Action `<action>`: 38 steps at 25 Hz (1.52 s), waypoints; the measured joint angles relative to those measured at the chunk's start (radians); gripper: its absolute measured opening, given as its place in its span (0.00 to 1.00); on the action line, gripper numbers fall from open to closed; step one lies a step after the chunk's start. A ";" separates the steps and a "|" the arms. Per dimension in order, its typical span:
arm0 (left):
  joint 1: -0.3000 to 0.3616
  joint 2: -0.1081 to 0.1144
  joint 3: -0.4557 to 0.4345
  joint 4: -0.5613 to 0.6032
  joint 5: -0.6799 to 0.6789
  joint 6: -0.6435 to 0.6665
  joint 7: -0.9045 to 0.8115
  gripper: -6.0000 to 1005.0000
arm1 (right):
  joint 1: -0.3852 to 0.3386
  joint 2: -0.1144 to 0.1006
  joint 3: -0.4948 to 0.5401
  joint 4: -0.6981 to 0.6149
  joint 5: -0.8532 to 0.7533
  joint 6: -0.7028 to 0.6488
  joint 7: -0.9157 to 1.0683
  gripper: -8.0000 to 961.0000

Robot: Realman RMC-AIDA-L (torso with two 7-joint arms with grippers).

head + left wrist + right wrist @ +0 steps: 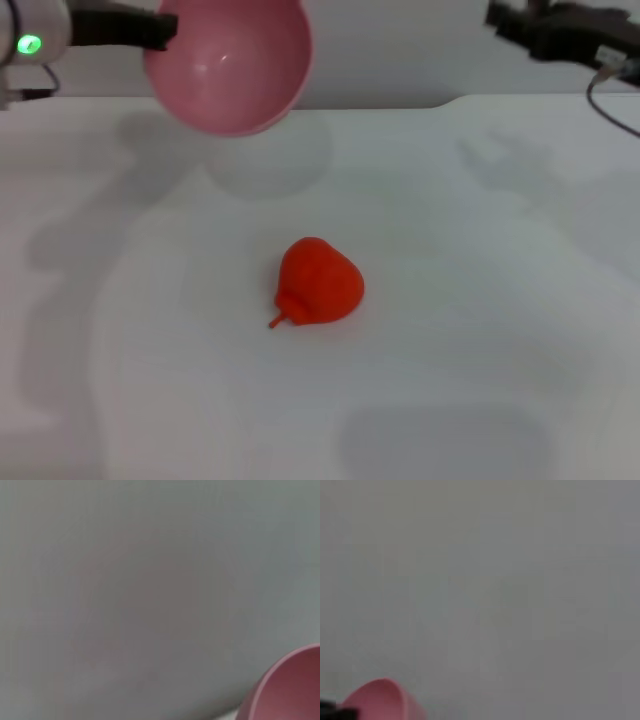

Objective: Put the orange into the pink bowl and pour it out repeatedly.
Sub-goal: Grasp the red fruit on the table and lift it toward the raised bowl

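A plain white table (480, 360) fills the near ground, bearing one red bell pepper (320, 281) at its middle, lying on its side with the thin stem toward the near edge. Farther back, one pink bowl (228, 62) hangs in the air, tipped with its mouth facing forward, its rim gripped by the left gripper (160, 30). The right gripper (505, 18) hovers far right; whether it is spread or closed cannot be told. Behind runs a pale wall (400, 50).

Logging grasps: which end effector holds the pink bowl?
The left end effector holds the tilted pink bowl aloft; the right end effector holds nothing.
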 joint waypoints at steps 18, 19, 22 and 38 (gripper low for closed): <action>-0.059 0.095 -0.186 -0.027 0.006 0.330 0.054 0.05 | 0.347 0.007 0.071 0.075 -0.517 -0.740 0.089 0.47; -0.059 0.093 -0.183 -0.027 0.007 0.333 0.054 0.05 | 0.358 0.007 0.035 0.091 -0.518 -0.726 0.092 0.47; -0.061 0.084 -0.179 -0.026 0.007 0.342 0.054 0.05 | 0.391 0.008 -0.064 0.143 -0.518 -0.676 0.096 0.46; -0.051 0.031 -0.161 -0.023 0.007 0.338 0.066 0.05 | 0.424 0.010 -0.263 0.271 -0.521 -0.398 0.148 0.45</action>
